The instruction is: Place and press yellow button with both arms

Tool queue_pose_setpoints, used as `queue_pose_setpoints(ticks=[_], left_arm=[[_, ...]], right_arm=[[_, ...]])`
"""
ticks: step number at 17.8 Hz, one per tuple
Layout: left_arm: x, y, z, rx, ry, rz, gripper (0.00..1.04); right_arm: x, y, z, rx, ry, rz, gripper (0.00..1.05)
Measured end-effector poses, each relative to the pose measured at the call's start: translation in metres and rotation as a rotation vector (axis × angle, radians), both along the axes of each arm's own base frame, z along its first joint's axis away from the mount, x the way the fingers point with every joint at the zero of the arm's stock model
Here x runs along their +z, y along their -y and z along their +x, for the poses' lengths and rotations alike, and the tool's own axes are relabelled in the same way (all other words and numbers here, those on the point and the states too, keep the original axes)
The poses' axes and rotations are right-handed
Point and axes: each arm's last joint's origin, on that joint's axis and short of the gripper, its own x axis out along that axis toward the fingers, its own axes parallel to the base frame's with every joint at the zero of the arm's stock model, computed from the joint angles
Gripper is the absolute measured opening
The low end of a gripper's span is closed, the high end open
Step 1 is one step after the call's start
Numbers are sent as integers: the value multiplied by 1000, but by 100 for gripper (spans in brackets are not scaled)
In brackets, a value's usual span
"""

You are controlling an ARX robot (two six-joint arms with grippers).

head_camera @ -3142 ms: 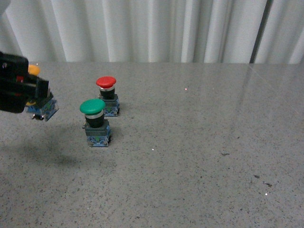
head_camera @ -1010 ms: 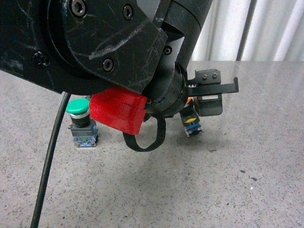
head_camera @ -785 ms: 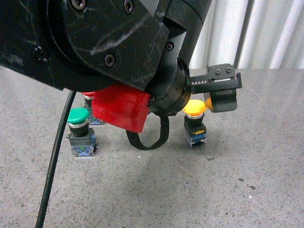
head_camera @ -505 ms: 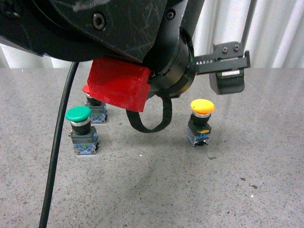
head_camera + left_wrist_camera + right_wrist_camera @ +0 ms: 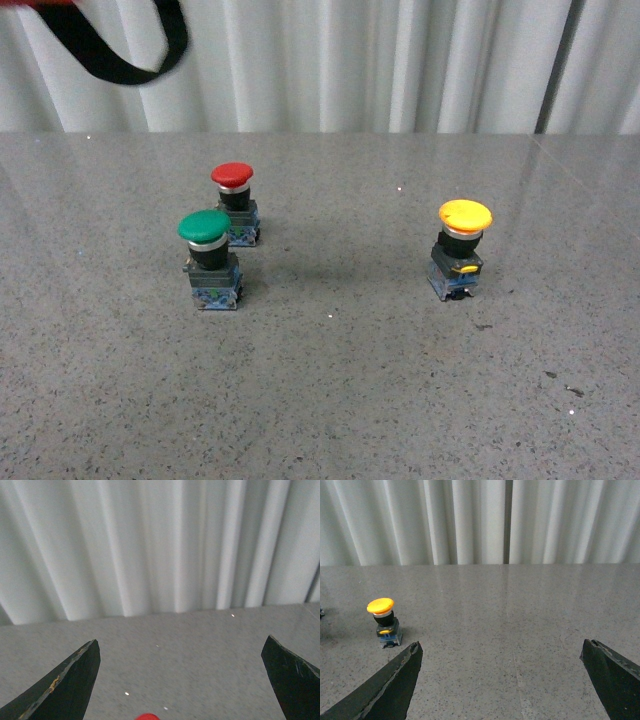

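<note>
Standing yellow button (image 5: 463,248): upright on the table (image 5: 400,400), right of centre in the front frame; yellow cap up, black body with a yellow tab, blue-grey base down. Nothing touches it.
Yellow button, right wrist view (image 5: 383,621): seen again, upright on bare table, well apart from both black fingertips (image 5: 385,690).
Green button (image 5: 210,258): upright, left of centre in the front frame, well apart from the yellow one.
Red button (image 5: 234,201): upright, just behind the green one and slightly to its right, higher in the frame.
Left gripper (image 5: 182,639): released, its two black fingertips (image 5: 70,680) spread wide, nothing between them but table and curtain; a sliver of red cap (image 5: 147,716) shows at that picture's edge.
Right gripper (image 5: 502,642): released, fingers spread wide, holding nothing.
Black strap loop (image 5: 135,55): hangs in the upper left corner of the front frame, clear of the table.
Table: grey speckled stone, a few dark flecks lower right in the front frame.
Curtain (image 5: 330,60): white, pleated, across the top of the front frame.
</note>
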Motion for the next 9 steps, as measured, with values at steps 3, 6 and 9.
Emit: queue_pose_setpoints(ticks=[3, 6, 9], left_arm=[[-1, -54, -46, 22, -11, 23, 77], [-14, -115, -97, 71, -10, -22, 52], [-25, -135, -127, 48, 80, -67, 23]], right_arm=[[0, 0, 0, 0, 0, 0, 98], [0, 0, 0, 0, 0, 0, 98], [0, 0, 0, 0, 0, 0, 98]])
